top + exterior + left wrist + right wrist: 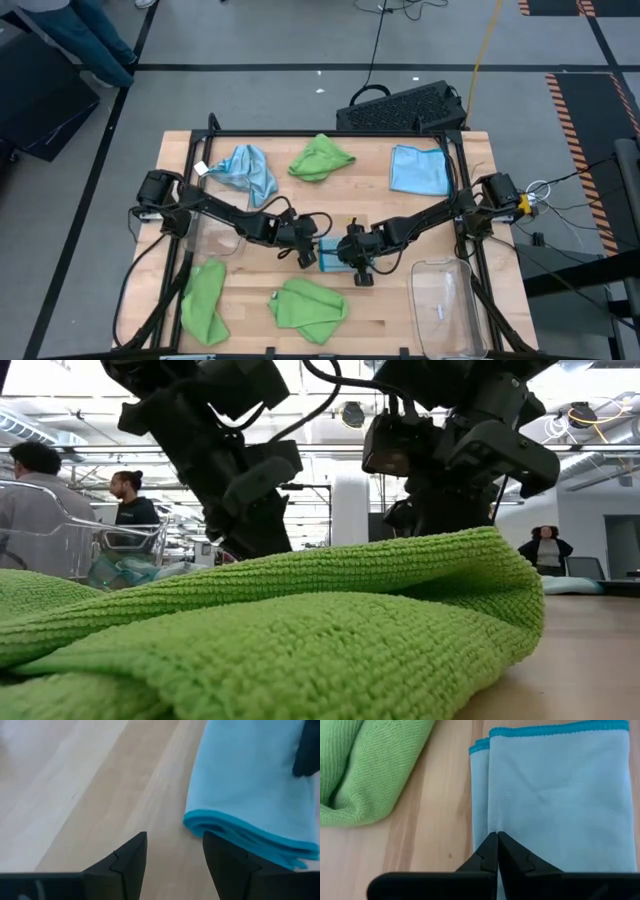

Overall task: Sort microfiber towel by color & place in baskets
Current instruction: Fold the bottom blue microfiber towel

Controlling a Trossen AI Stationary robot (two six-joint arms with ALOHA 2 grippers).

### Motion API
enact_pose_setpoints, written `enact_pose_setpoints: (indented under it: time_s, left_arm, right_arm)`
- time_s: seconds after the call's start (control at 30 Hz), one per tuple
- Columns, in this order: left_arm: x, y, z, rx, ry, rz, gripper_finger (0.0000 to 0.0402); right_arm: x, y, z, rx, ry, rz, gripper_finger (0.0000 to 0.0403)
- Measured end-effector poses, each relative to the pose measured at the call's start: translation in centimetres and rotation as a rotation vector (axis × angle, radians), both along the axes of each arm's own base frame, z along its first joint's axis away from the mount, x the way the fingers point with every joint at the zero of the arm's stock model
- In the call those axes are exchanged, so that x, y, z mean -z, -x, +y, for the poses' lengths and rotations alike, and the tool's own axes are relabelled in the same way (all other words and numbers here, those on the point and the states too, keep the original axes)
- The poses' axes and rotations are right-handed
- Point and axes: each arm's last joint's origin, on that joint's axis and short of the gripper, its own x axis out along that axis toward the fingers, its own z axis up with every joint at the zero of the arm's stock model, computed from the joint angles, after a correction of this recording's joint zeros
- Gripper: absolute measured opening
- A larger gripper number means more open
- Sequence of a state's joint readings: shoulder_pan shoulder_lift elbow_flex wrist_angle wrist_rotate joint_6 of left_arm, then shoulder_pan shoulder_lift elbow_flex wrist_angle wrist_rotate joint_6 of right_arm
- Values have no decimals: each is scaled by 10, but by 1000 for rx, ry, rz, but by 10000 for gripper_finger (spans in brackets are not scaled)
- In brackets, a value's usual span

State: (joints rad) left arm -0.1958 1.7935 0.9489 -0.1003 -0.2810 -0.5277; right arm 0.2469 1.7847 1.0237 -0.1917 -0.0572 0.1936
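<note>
Wooden desk (400,215) stands on a grey floor with taped lines; beyond it, the low view shows an open workroom with people in the background.

Left end effector (175,857) sits at mid-desk with its fingers apart; nothing lies between them. The folded light blue towel (330,256) lies just beside it, on the side toward the right arm, its darker blue hem close to one finger.

Right end effector (497,851) meets that same towel from the opposite side. Its fingers are pressed together, tips resting on the cloth at a fold; whether any fabric is pinched cannot be told.

A crumpled green towel (310,306) lies near both end effectors, toward the desk's front edge. A second green towel (204,298) lies farther out past the left end effector. Beyond the end effectors, toward the far edge, lie a crumpled blue towel (245,170), a third green towel (321,158) and a flat blue towel (418,170).

One clear basket (449,308) stands outboard of the right end effector at the front corner. Another clear basket (212,236) stands under the left arm.
</note>
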Motion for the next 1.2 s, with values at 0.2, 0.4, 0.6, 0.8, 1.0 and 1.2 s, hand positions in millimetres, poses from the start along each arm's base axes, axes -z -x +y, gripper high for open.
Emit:
enact_pose_setpoints:
  time_s: [0.2, 0.4, 0.6, 0.8, 1.0, 1.2]
  left_arm:
    - [-1, -2, -2, 41, 14, -20, 195]
    - [-1, -1, -9, 51, 39, -20, 195]
    - [-4, -3, -13, 92, -31, -54, 182]
    - [-3, -2, -15, 209, -40, -34, 48]
    - [-4, -3, -16, 222, -36, -35, 9]
    - [4, -10, -16, 222, -52, -72, 4]
  right_arm:
    - [0, 1, 0, 3, 1, 5, 0]
    - [0, 1, 0, 5, 4, 6, 0]
    - [1, 0, 0, 6, 6, 6, 0]
    - [1, 0, 0, 6, 6, 6, 0]
    - [1, 0, 0, 12, 3, 7, 0]
    - [1, 0, 0, 12, 3, 6, 0]
